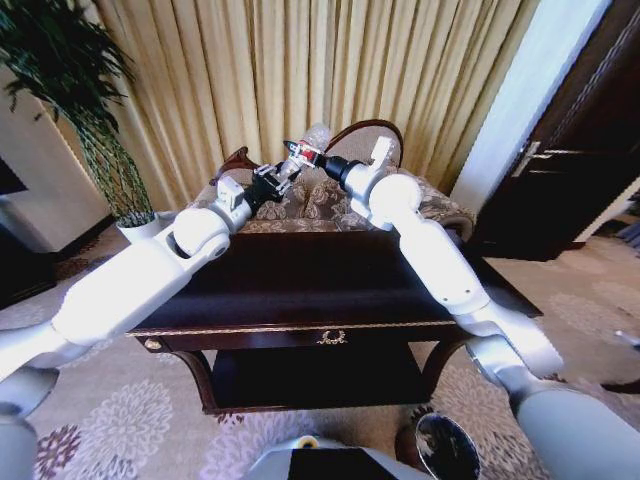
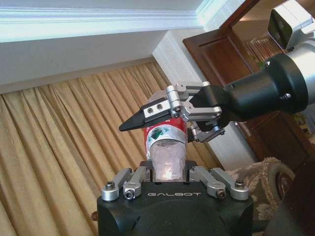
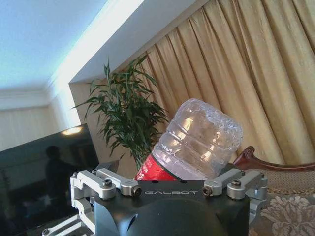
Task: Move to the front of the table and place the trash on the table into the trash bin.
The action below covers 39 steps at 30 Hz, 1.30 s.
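Observation:
The trash in view is a clear plastic bottle (image 1: 316, 138) with a red-white label, held in the air above the far edge of the table (image 1: 300, 290). My left gripper (image 1: 279, 177) is shut on its neck end, and in the left wrist view the bottle (image 2: 167, 157) rises straight out of that gripper (image 2: 168, 171). My right gripper (image 1: 306, 158) is open around the labelled middle (image 2: 166, 133), reaching in from the side (image 2: 170, 123). In the right wrist view the bottle's ribbed base (image 3: 199, 140) sticks up past the right gripper (image 3: 172, 173). The trash bin (image 1: 447, 447) stands on the carpet at my lower right.
A carved-back patterned sofa (image 1: 320, 205) sits right behind the table, with gold curtains (image 1: 300, 70) beyond it. A tall plant (image 1: 60, 90) in a white pot (image 1: 137, 228) stands at the left. A dark wooden door (image 1: 580, 130) is at the right.

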Available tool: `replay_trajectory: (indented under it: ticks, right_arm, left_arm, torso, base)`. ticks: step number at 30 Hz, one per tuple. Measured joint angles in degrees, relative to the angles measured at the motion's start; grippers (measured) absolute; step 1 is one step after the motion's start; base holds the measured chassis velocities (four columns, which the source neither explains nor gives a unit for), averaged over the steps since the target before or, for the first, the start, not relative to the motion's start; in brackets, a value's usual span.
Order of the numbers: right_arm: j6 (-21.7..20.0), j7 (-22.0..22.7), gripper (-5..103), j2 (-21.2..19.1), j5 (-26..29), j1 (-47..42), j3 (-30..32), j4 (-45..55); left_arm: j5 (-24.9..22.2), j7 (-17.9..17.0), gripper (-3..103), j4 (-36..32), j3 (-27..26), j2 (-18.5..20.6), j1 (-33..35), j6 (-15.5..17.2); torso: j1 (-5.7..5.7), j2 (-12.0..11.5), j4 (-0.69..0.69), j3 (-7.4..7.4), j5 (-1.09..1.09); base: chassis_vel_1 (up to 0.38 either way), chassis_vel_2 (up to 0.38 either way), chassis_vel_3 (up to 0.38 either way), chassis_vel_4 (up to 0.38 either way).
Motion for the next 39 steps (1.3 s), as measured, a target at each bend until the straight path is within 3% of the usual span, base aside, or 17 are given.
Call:
replay_trajectory:
  ticks: [4, 6, 8, 12, 15, 19, 20, 22, 24, 28, 33, 36, 39]
  right_arm:
    - [0.38, 0.36, 100, -0.23, -0.50, -0.43, 0.02, 0.35]
    - [0.73, 0.49, 84, -0.55, -0.91, -0.84, 0.08, 0.68]
    - [0.87, 0.50, 79, -0.63, -0.99, -0.97, 0.18, 0.88]
    - [0.97, 0.46, 73, -0.70, -0.97, -1.06, 0.25, 1.34]
    - [0.97, 0.43, 52, -1.08, -0.92, -1.43, 0.34, 1.85]
    - [0.97, 0.36, 41, -1.25, -0.89, -1.66, 0.34, 2.09]
    - [0.97, 0.37, 38, -1.25, -0.89, -1.73, 0.43, 2.18]
    - [0.98, 0.45, 35, -1.23, -0.89, -1.76, 0.59, 2.19]
    - [1.05, 1.15, 29, -1.08, -1.52, -1.74, 1.31, 1.69]
    - [1.08, 1.80, 25, -1.31, -3.96, -1.70, 2.86, 0.20]
    - [1.36, 2.85, 25, -2.20, -7.81, -1.97, 4.84, -0.98]
    - [1.67, 4.59, 25, -3.44, -11.18, -2.84, 6.14, -1.28]
    - [1.83, 5.79, 25, -7.29, -19.40, -6.90, 8.50, -0.08]
  left_arm:
    - [0.00, -0.33, 29, -0.26, 0.22, 0.25, -0.10, 0.35]
    - [-0.19, -0.80, 29, -0.57, 0.28, 0.30, -0.14, 1.06]
    - [-0.26, -0.81, 28, -0.58, 0.32, 0.22, -0.16, 1.49]
    - [-0.46, -0.74, 39, -0.56, 0.44, -0.05, -0.17, 1.91]
    - [-0.60, -0.75, 55, -0.57, 0.49, -0.31, -0.21, 2.05]
    - [-0.67, -0.74, 66, -0.76, 0.50, -0.16, -0.11, 2.07]
    - [-0.74, -0.75, 77, -0.87, 0.50, 0.02, -0.01, 2.07]
    - [-0.87, -0.75, 77, -1.01, 0.46, 0.18, 0.05, 2.07]
    - [-1.80, -1.03, 88, -1.83, -0.26, 0.76, 0.42, 2.23]
    - [-3.08, -2.18, 99, -2.98, -1.41, 1.88, 1.31, 2.68]
    - [-3.68, -4.09, 100, -3.05, -3.13, 2.75, 2.42, 2.90]
    - [-5.25, -5.25, 100, -3.06, -6.49, 3.55, 3.83, 4.35]
    - [-6.22, -6.08, 100, -2.95, -16.99, 5.61, 10.81, 7.86]
  torso:
    - [0.00, 0.00, 0.00, 0.00, 0.00]
    - [0.00, 0.00, 0.01, 0.00, -0.01]
    - [0.00, 0.00, 0.01, 0.00, 0.00]
    - [0.00, 0.00, 0.00, 0.00, -0.01]
    - [0.00, 0.00, 0.00, 0.00, 0.00]
    - [0.00, 0.00, 0.00, 0.00, 0.00]
    - [0.00, 0.00, 0.00, 0.00, 0.00]
    - [0.00, 0.00, 0.00, 0.00, 0.00]
    - [0.00, 0.00, 0.00, 0.00, -0.01]
    - [0.00, 0.00, 0.01, 0.00, -0.01]
    - [0.00, 0.00, -0.01, 0.00, -0.01]
    - [0.00, 0.00, -0.01, 0.00, 0.00]
    - [0.00, 0.00, 0.00, 0.00, 0.01]
  base:
    - [0.000, 0.000, 0.000, 0.000]
    - [0.000, 0.000, 0.000, 0.000]
    - [0.000, 0.000, 0.000, 0.000]
    - [0.000, 0.000, 0.000, 0.000]
    - [0.000, 0.000, 0.000, 0.000]
    - [0.000, 0.000, 0.000, 0.000]
    - [0.000, 0.000, 0.000, 0.000]
    - [0.000, 0.000, 0.000, 0.000]
    - [0.000, 0.000, 0.000, 0.000]
    - [0.000, 0.000, 0.000, 0.000]
    - [0.000, 0.000, 0.000, 0.000]
    - [0.000, 0.000, 0.000, 0.000]
    - [0.000, 0.000, 0.000, 0.000]
